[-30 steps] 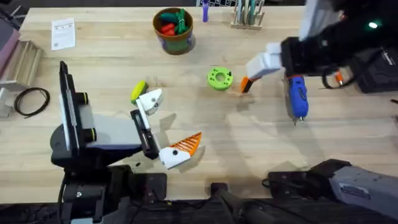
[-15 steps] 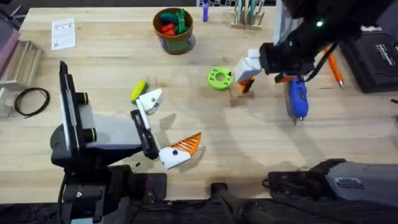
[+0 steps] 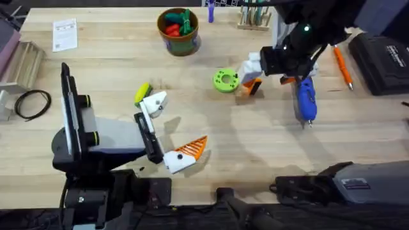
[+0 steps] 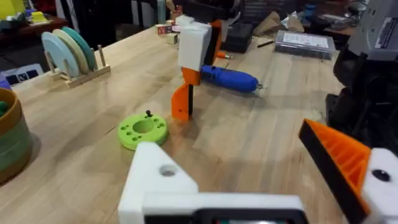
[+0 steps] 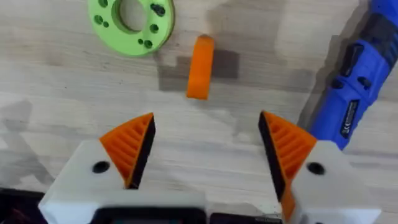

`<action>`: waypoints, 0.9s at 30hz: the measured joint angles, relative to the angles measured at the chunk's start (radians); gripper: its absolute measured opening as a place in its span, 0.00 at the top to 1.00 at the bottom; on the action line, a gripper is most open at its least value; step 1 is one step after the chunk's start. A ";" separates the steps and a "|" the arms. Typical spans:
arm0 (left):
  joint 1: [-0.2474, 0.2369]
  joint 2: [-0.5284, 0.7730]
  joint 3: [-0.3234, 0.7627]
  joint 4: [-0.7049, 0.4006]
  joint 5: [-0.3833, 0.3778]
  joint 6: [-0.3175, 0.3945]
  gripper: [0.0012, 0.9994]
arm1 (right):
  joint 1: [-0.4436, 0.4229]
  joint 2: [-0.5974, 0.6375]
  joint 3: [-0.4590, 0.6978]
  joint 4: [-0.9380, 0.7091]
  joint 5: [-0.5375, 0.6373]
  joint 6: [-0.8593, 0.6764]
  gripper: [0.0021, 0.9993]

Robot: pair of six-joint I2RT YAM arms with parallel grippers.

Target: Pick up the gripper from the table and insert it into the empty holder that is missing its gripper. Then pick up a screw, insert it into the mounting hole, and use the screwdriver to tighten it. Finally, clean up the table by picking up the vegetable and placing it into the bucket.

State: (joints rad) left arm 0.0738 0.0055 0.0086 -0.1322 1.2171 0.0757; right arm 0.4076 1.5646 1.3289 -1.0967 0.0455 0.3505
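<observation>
A small orange block [image 5: 200, 67] stands upright on the table beside a green disc [image 5: 130, 22]. My right gripper [image 5: 205, 146] hangs open just above and short of it, touching nothing, right gripper [image 3: 251, 69]. The blue screwdriver [image 3: 305, 101] lies right of the block. A small black screw [image 4: 148, 114] sits in the disc. My left gripper [image 3: 169, 128] rests open; one finger [image 4: 339, 155] carries an orange pad, the other [image 4: 158, 177] is bare white. The yellow-green vegetable [image 3: 142, 92] lies by it. The bucket [image 3: 179, 43] stands at the back.
Red and green toy vegetables fill the bucket. An orange pencil-like tool [image 3: 342, 64] and a black case [image 3: 383, 54] lie at the right. A rack of discs [image 3: 255, 16] stands at the back, a card [image 3: 65, 33] and a black cable [image 3: 32, 103] at the left.
My right arm has swung left and lower, bringing its open gripper over the orange block next to the green disc. The left arm has stayed still.
</observation>
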 joint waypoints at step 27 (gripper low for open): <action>0.000 0.000 0.000 -0.001 0.002 0.000 0.01 | 0.000 0.140 0.003 0.081 0.015 0.026 0.01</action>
State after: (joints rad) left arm 0.0738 0.0052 0.0086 -0.1329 1.2194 0.0757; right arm 0.4076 1.7048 1.3315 -1.0160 0.0605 0.3766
